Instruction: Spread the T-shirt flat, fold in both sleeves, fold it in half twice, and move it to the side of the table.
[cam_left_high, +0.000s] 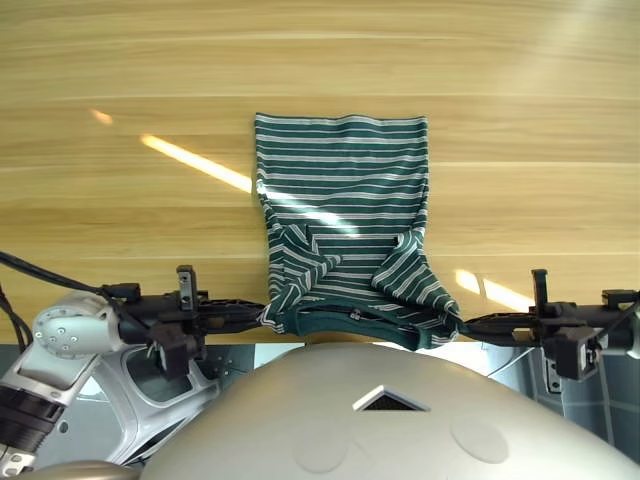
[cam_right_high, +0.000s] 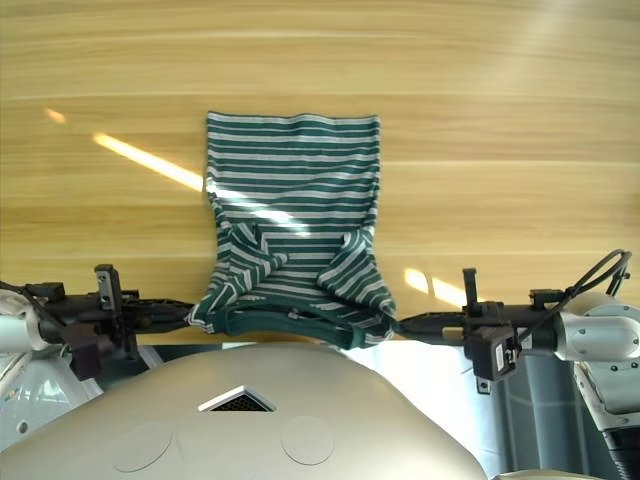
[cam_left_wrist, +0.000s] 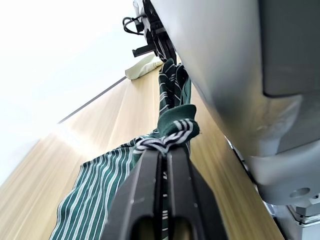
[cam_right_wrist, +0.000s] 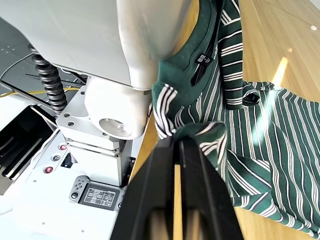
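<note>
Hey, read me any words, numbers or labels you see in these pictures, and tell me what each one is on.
No text can be read anywhere.
The neck label inside the T-shirt collar: white print on black, too small to read.
The small screen panel: marks on it are blurred, unreadable.

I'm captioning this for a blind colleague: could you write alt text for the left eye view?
A green striped T-shirt lies on a wooden table, sleeves folded in, collar at the near edge. The left gripper and the right gripper each pinch a near corner of it.
</note>
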